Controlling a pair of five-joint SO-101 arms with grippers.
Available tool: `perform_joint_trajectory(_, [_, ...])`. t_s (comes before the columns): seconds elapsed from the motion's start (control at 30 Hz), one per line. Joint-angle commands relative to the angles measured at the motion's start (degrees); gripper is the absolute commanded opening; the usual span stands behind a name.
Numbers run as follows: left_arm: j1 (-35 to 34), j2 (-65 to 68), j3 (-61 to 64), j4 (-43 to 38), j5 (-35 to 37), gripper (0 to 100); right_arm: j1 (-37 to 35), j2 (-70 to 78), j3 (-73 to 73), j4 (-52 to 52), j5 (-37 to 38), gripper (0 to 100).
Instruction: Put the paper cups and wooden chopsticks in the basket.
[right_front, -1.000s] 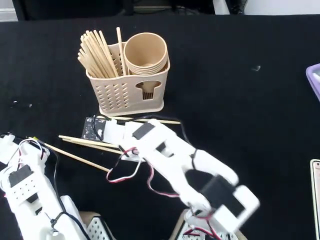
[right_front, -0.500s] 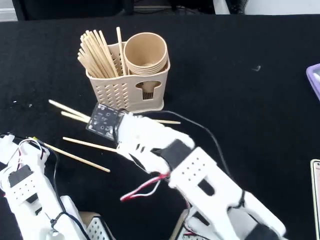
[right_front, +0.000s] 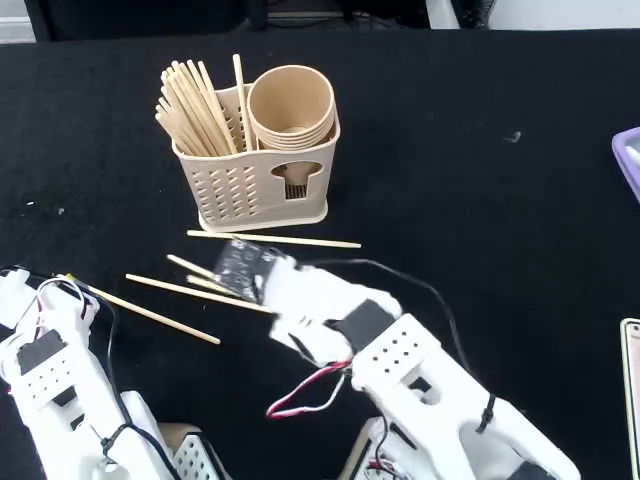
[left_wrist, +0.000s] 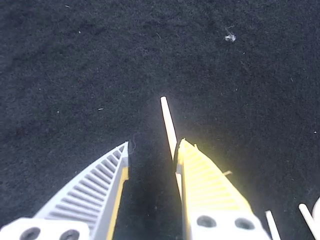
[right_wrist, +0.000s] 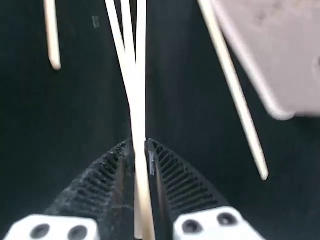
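Note:
The beige basket (right_front: 255, 185) stands at the back of the black table, with a bundle of wooden chopsticks (right_front: 190, 105) in one compartment and stacked paper cups (right_front: 292, 105) in the other. My right gripper (right_wrist: 139, 145) is shut on a few chopsticks (right_wrist: 131, 75) that fan out ahead of it. In the high view it (right_front: 232, 278) is low over the table in front of the basket, the held sticks (right_front: 192, 267) pointing left. My left gripper (left_wrist: 153, 144) is open just above the cloth, and a loose chopstick's end (left_wrist: 167, 122) lies along its yellow finger.
Loose chopsticks lie in front of the basket (right_front: 275, 240) and left of centre (right_front: 150, 312). The left arm (right_front: 45, 365) is at the front left corner. A purple object (right_front: 628, 160) and a white one (right_front: 632, 360) sit at the right edge.
The right gripper, shut on the chopsticks, has risen a little and shifted slightly to the right. The left arm has not moved.

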Motion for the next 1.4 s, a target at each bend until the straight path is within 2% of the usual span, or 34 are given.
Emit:
perform_joint_trajectory(0.0, [-0.3, -1.0, -0.7, -1.1, 0.4, 16, 5.5, -1.6, 2.2, 0.4, 4.6, 1.1])
perform_joint_trajectory(0.23, [-0.2, -1.0, -0.7, -1.1, 0.4, 16, 6.8, -1.6, 3.6, 3.7, 6.9, 2.2])
perform_joint_trajectory(0.4, [-0.2, -1.0, -0.7, -1.1, 0.4, 16, 5.5, -1.6, 1.9, 7.8, 6.9, 20.8])
perform_joint_trajectory(0.47, [-0.2, -1.0, -0.7, -1.1, 0.4, 16, 4.1, -1.6, 1.4, 7.6, 6.5, 23.4])
perform_joint_trajectory(0.53, [-0.2, -1.0, -0.7, -1.1, 0.4, 16, 1.6, -1.5, 0.7, 5.5, 5.7, 22.2])
perform_joint_trajectory(0.6, [-0.2, -1.0, -0.7, -1.1, 0.4, 16, -1.4, -0.4, 0.2, 2.1, 1.8, 20.7])
perform_joint_trajectory(0.73, [-0.2, -1.0, -0.7, -1.1, 0.4, 16, -5.9, 10.0, -4.7, -2.7, -2.3, 20.5])
perform_joint_trajectory(1.03, [-0.3, -1.0, -0.7, -1.1, 0.4, 16, -6.5, 39.0, -26.2, -2.8, -0.2, 20.6])
perform_joint_trajectory(1.37, [-0.3, -1.0, -0.7, -1.1, 0.4, 16, -6.5, 46.1, -29.1, -0.9, 3.3, 19.8])
